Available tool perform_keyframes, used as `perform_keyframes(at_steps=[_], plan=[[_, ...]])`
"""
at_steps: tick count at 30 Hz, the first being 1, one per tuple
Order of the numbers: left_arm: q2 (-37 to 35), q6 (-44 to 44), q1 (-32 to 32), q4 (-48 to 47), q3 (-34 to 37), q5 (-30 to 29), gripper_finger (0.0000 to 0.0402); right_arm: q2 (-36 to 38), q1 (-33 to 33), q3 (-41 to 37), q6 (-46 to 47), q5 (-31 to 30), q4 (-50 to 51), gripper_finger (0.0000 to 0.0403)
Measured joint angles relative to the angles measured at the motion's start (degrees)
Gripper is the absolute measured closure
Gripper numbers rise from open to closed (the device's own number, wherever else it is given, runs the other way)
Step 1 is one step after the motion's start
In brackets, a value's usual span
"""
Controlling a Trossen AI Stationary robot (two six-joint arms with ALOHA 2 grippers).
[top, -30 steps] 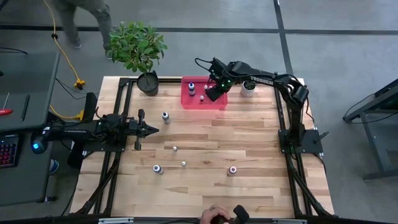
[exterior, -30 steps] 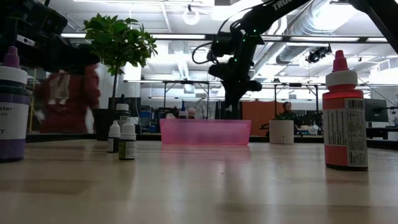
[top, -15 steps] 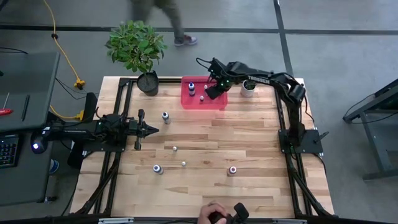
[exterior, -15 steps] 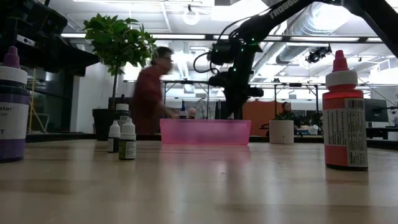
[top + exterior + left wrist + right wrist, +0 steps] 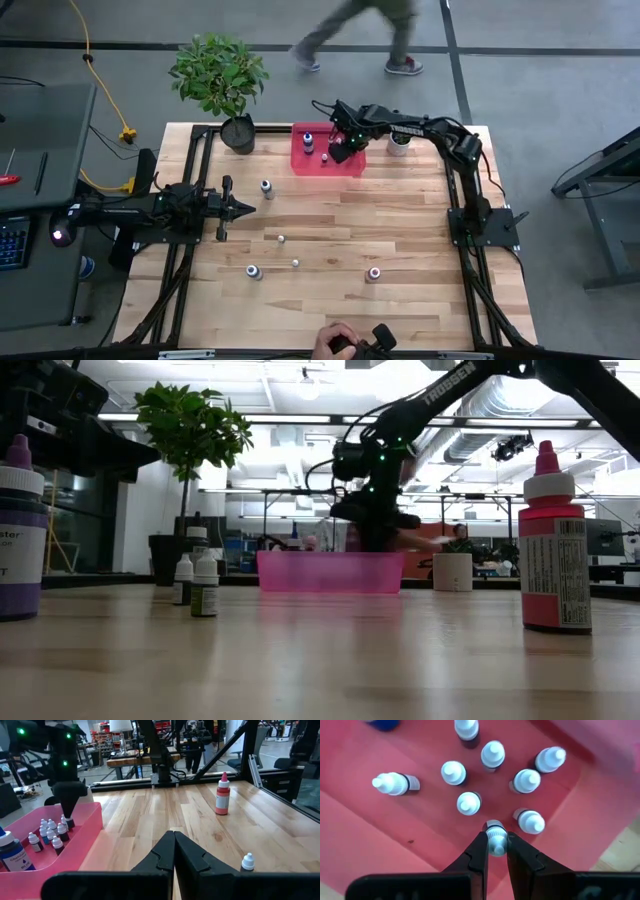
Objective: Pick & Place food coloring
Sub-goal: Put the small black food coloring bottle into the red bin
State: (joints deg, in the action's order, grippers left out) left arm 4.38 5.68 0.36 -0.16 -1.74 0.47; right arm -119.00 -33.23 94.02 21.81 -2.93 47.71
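Note:
The food coloring is split between table and tray. Several tiny white-capped bottles (image 5: 469, 803) and a blue bottle (image 5: 308, 141) stand in the pink tray (image 5: 350, 166) at the table's far middle. More bottles stand on the wood: a red one (image 5: 222, 795), a purple one (image 5: 20, 530) and small ones (image 5: 281, 239). My right gripper (image 5: 496, 836) reaches down into the tray, shut on one tiny bottle. My left gripper (image 5: 173, 836) waits shut at the table's left side (image 5: 243, 208). My right gripper pinches a tiny bottle by its white cap (image 5: 496, 845) between the two fingers, coming from above and pointing down. The bottle stays upright below the fingers, among the others in the tray. Whether its base rests on the tray floor I cannot tell.
A small white plant pot (image 5: 399, 143) stands just right of the tray, and a potted plant (image 5: 222, 78) sits at the far left corner. The table's middle and right part show bare wood. A person walks past beyond the far edge, and a hand (image 5: 335, 344) shows at the near edge.
My right gripper has edged slightly toward the table's left over the pink tray, staying low in it. A person has walked from left to right behind the table's far edge.

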Motion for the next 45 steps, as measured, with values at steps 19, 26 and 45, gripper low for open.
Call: perform_keyframes(at_steps=[19,26,45], plan=[[0.0,0.01,-0.01,0.0,0.0,-0.02,0.0401,-2.14,-0.04,0.07,-1.98,-1.27,-1.58,0.0363],[-0.01,0.01,-0.01,0.0,0.0,-0.02,0.0401,-2.19,-0.04,0.05,-2.68,-4.22,-1.75,0.0327],[0.0,0.02,-0.01,0.0,0.0,-0.02,0.0401,-0.89,0.26,0.07,-4.64,-3.64,-3.59,0.0308]])
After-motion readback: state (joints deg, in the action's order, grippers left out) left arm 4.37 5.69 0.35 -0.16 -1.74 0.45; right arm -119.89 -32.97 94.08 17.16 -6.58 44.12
